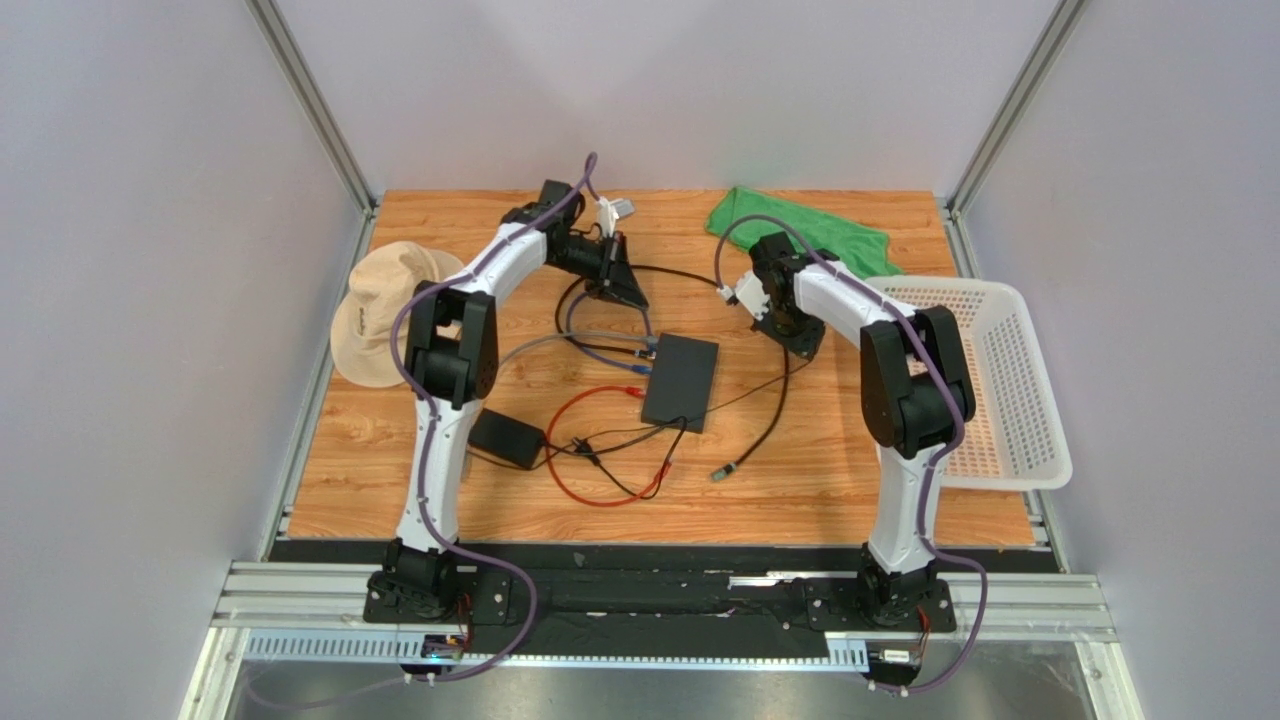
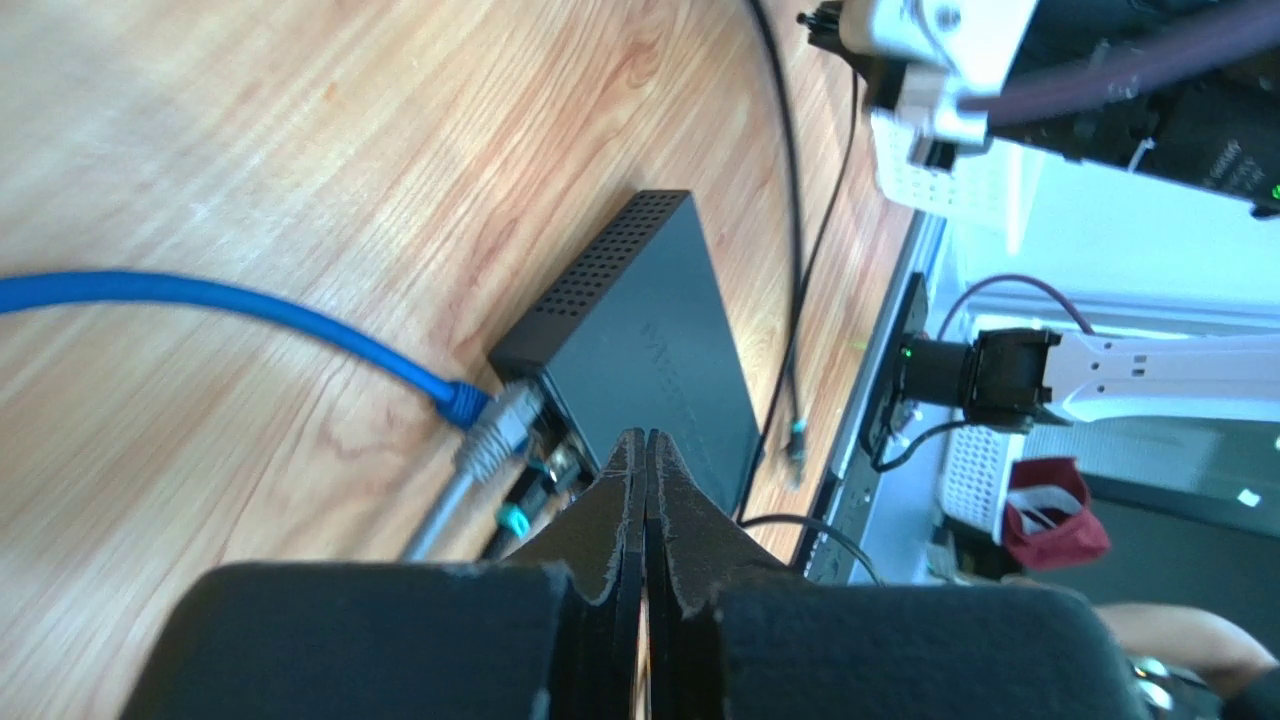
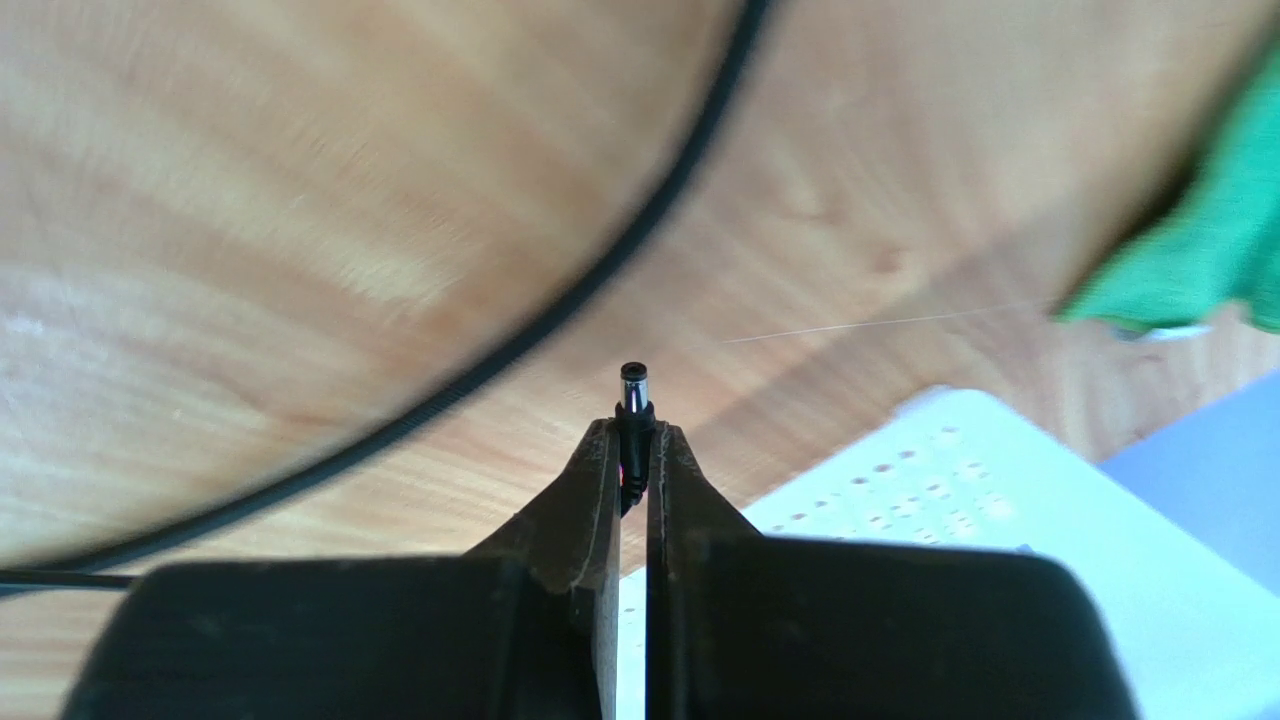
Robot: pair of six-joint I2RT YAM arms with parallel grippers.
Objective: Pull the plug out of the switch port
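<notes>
The switch point(image 1: 681, 378) is a flat black box lying mid-table. In the left wrist view the switch point(image 2: 661, 360) has a blue network plug point(image 2: 463, 402) and a grey one point(image 2: 504, 428) seated in its near edge; which socket is the switch port cannot be told. My right gripper point(image 3: 634, 435) is shut on a small black barrel plug point(image 3: 634, 393) whose metal tip pokes past the fingertips. It holds the plug over bare wood, well clear of the box. In the top view the right gripper point(image 1: 769, 308) sits behind and right of the switch. My left gripper point(image 2: 648, 438) is shut on nothing, hovering just behind the switch.
A tan hat point(image 1: 383, 315) lies at the left edge, a green cloth point(image 1: 796, 233) at the back, a white basket point(image 1: 992, 383) on the right. A black adapter brick point(image 1: 507, 438), a red cable point(image 1: 586, 450) and loose black leads point(image 1: 751, 435) lie to the left and front-left of the switch.
</notes>
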